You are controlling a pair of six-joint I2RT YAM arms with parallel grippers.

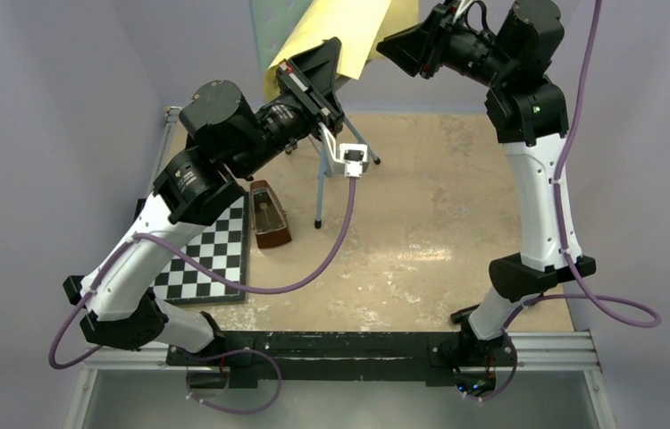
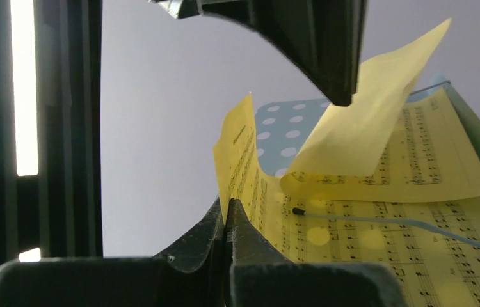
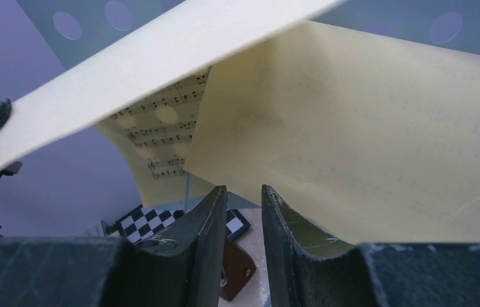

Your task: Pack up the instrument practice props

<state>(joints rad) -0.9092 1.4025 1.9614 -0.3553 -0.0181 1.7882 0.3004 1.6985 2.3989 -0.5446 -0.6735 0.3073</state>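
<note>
You are early in the packing: nothing looks put away yet. The metronome [image 1: 269,214] stands on the table [image 1: 421,241], left of centre, just beside the far right corner of the chessboard [image 1: 206,259]. The music stand [image 1: 320,192] is upright on its thin legs at the far middle of the table. The yellow sheets [image 2: 384,211] rest against its blue dotted plate, one curling forward over the others. No box or bag for the props shows in any view, so I cannot tell you where they go. As I judge it, the sheets are the step in hand, with the stand and metronome left to do.

Your left gripper [image 2: 226,208] is up at the stand, jaws pressed together on the left edge of one sheet, which rises straight out from between the tips; that reads as a pinch on the paper. Your right gripper [image 3: 244,192] is at the far right of the sheets, jaws parted by a narrow gap with nothing between them. The paper lies just beyond its tips, and I cannot tell whether it touches them
</note>
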